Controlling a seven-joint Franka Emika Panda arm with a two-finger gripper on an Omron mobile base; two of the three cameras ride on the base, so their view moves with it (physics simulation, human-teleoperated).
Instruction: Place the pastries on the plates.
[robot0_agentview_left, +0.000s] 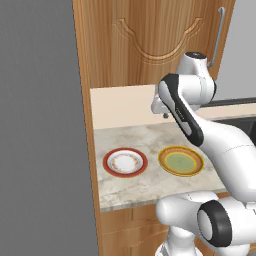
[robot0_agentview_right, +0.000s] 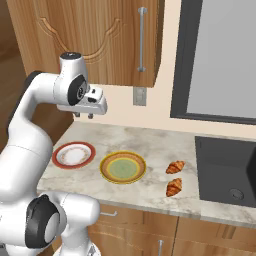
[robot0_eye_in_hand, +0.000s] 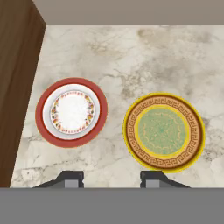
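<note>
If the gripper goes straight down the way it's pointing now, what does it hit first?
Most likely bare counter. The gripper points down, open and empty, over the gap between the red plate and the yellow plate. Depth is unclear, so a plate rim is possible.

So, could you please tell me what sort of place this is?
Most likely a kitchen: a marble-look counter under wooden cabinets, with a dark sink set into it.

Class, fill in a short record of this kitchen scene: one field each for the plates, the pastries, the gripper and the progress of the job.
plates: red-rimmed plate and yellow-rimmed plate side by side on the counter, both bare
pastries: two croissants on the counter, between the yellow-rimmed plate and the sink
gripper: gripper open, empty, raised above the counter
progress: no pastry plated yet
</note>
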